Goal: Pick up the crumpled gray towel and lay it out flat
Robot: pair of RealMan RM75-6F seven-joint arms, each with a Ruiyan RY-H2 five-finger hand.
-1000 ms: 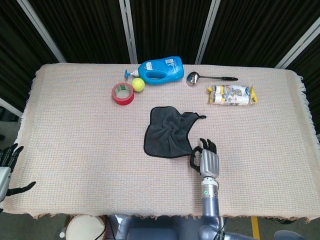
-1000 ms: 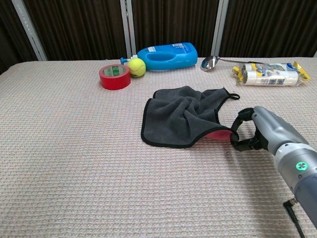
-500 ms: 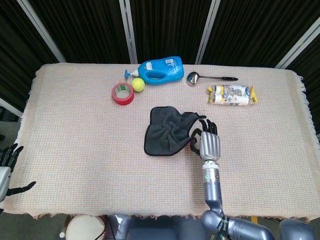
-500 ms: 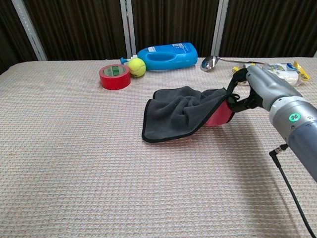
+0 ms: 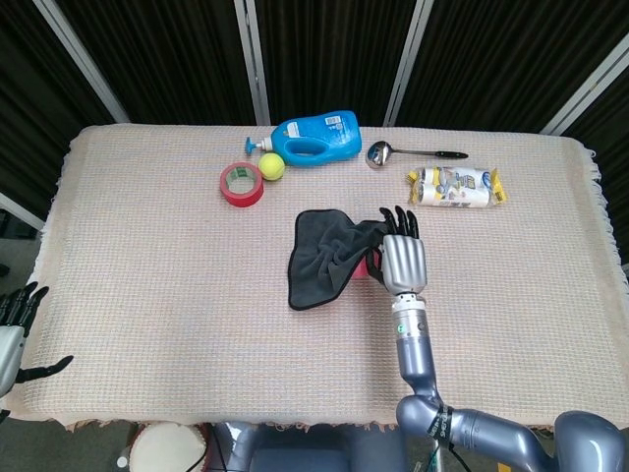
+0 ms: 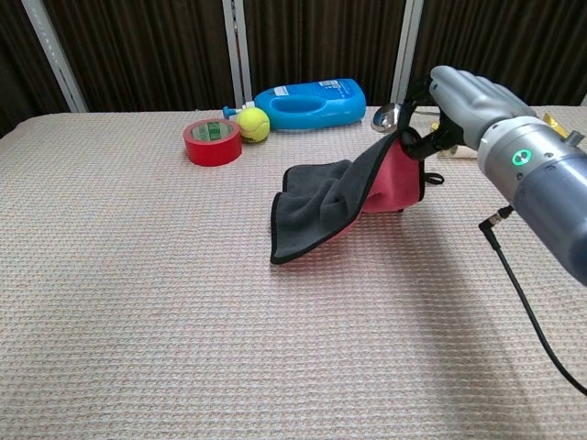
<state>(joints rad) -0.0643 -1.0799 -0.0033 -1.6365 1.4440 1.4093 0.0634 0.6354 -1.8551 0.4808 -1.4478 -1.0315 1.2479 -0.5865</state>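
The gray towel (image 5: pixel 329 251) (image 6: pixel 323 202) has a red underside and a black edge. One corner of it is raised off the table, and the red side (image 6: pixel 396 174) shows beneath the lifted part. My right hand (image 5: pixel 403 264) (image 6: pixel 459 96) pinches that raised corner above the table, and the rest of the cloth hangs down to the left and trails on the tablecloth. My left hand (image 5: pixel 15 324) stays at the table's near left edge, fingers apart, holding nothing.
At the back lie a blue detergent bottle (image 5: pixel 314 138), a yellow tennis ball (image 5: pixel 271 167), a red tape roll (image 5: pixel 241 184), a metal ladle (image 5: pixel 393 153) and a yellow-ended packet (image 5: pixel 457 187). The woven tablecloth (image 5: pixel 147 285) covers the whole table.
My right hand has risen and moved toward the far side with the towel's corner, lifting the cloth and turning up its red underside. The left hand has not moved.
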